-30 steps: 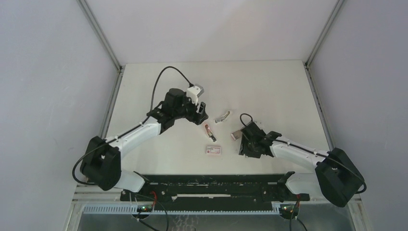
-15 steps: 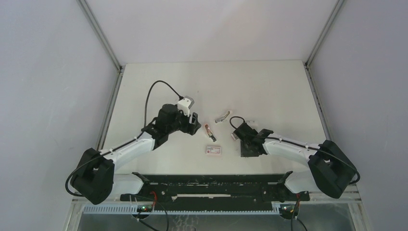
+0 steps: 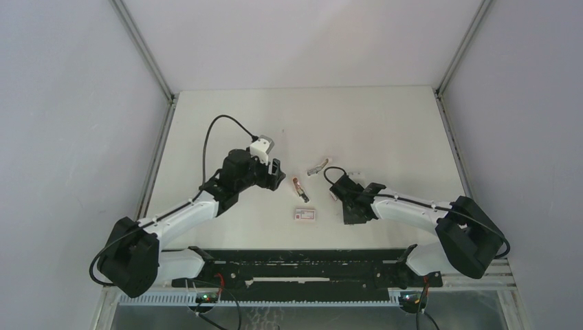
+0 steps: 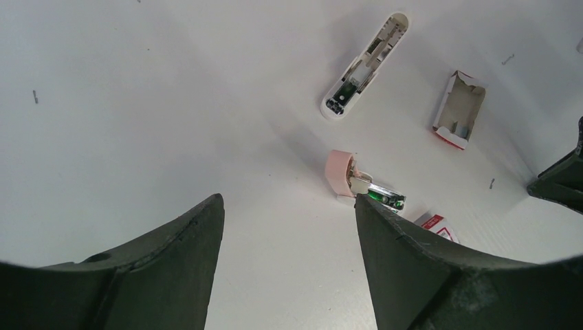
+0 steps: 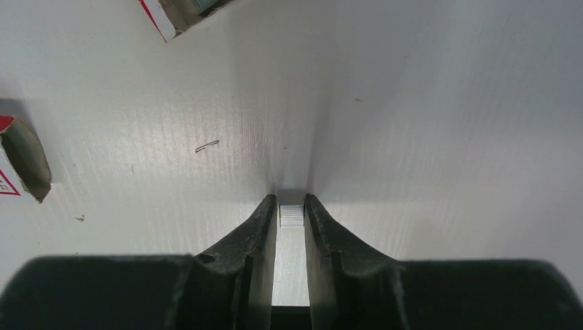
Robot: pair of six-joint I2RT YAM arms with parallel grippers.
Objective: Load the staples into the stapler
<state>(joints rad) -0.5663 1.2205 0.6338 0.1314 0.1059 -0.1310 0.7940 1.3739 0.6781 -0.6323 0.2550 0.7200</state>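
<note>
The stapler lies in two parts. A pink-capped metal rail [image 4: 363, 189] [image 3: 300, 188] sits just beyond my left gripper's right finger, and a long white shell [image 4: 364, 65] [image 3: 317, 166] lies farther off with its inside facing up. My left gripper [image 4: 289, 199] [image 3: 275, 174] hovers open over bare table with nothing between its fingers. The staples [image 5: 291, 215] are a small ribbed silvery strip resting on the table. My right gripper [image 5: 291, 199] [image 3: 353, 216] is still closing on them, with a finger at each side. In the top view the staples are hidden under that gripper.
A small white box with a red label [image 3: 304, 214] [image 4: 433, 223] lies near the front centre. An opened box [image 4: 459, 110] [image 5: 182, 12] lies by the right wrist. A loose staple [image 5: 207, 146] rests on the table. Black rails [image 3: 295, 265] run along the near edge.
My right gripper's jaws have narrowed onto the staples and that arm has shifted slightly left. The left arm has drawn back toward the near left, still open.
</note>
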